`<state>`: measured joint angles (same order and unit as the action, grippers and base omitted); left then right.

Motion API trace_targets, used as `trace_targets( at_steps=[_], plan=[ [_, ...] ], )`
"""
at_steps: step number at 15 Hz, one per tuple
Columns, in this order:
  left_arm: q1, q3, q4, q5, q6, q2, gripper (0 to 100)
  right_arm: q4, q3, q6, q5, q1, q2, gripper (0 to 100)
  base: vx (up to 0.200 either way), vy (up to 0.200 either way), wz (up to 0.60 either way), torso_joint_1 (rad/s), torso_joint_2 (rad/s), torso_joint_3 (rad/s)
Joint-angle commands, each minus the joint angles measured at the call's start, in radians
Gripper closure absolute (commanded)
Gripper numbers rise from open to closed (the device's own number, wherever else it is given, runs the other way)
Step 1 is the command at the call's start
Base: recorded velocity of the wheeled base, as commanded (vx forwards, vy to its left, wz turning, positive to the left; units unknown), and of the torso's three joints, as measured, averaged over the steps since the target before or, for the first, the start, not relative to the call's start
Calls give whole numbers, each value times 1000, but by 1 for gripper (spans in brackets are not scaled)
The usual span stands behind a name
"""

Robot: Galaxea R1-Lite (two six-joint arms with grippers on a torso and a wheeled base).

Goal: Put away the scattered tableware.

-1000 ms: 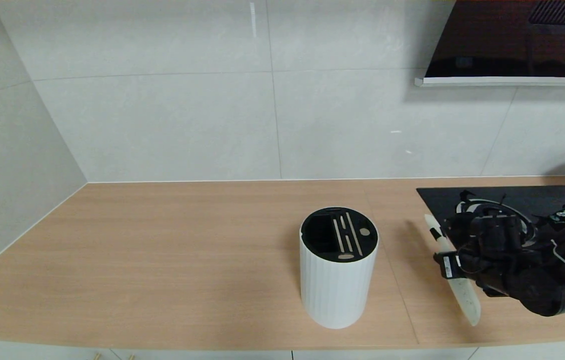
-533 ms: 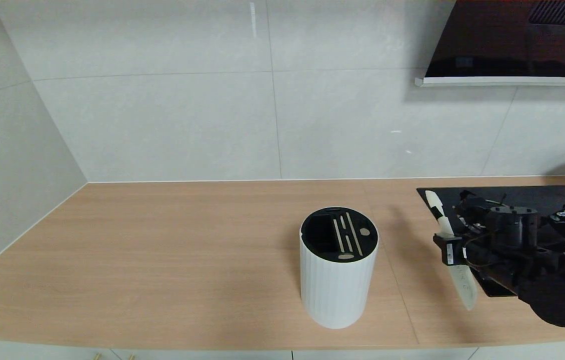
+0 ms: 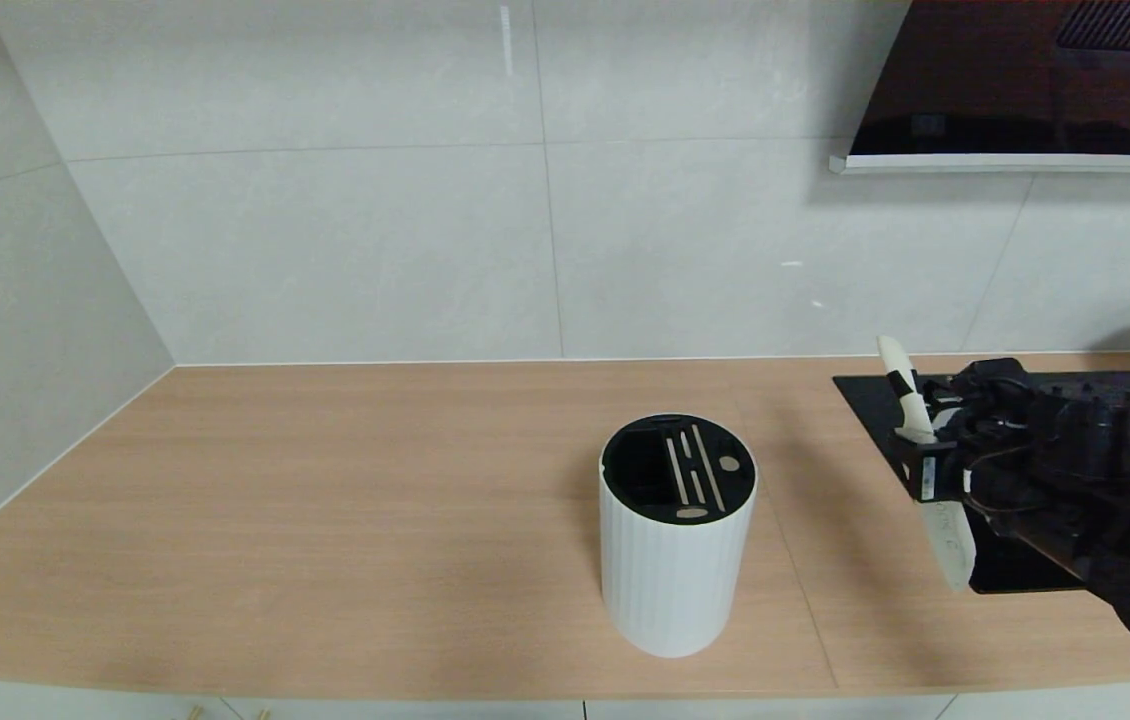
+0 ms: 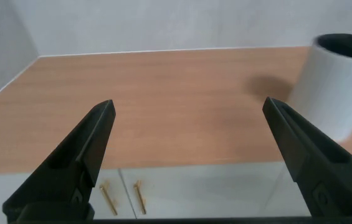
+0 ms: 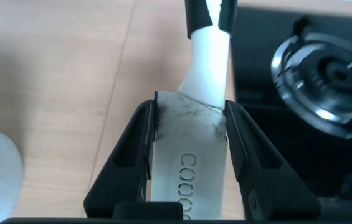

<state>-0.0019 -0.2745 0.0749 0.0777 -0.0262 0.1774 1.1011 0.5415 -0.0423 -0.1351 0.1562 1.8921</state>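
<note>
right arm low on the right side, wrist angled inward. right gripper (image 3: 937, 470) clamped, fingers (image 5: 139, 155) pressed on both edges of the knife (image 5: 191, 168) blade, handle pointing up and away. left gripper (image 4: 188, 149) spread wide, fingers level.

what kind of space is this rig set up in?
Most likely a kitchen: a wood countertop against a tiled wall, a black hob with a range hood above it, and a white knife holder.
</note>
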Motion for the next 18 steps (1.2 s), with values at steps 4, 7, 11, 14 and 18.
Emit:
trace_targets(
  at_steps=[4,7,11,14,18],
  plan=[
    [-18,-405,-24,57,-70,821,0,-1,-14,-19,0,9,-68,100,0,0,0,0,0,0],
    [-52,-431,-342,57,32,1085,0,0,-17,-22,-3,16,-76,100,0,0,0,0,0,0],
    [-52,-391,-995,56,147,1367,0,-1,3,-21,-3,37,-57,100,0,0,0,0,0,0],
    [-191,-341,-1181,54,239,1419,0,-6,18,-21,-8,83,-108,100,0,0,0,0,0,0],
    [-316,-345,-1041,59,258,1373,0,-402,390,-17,-9,135,-168,100,0,0,0,0,0,0]
  ],
)
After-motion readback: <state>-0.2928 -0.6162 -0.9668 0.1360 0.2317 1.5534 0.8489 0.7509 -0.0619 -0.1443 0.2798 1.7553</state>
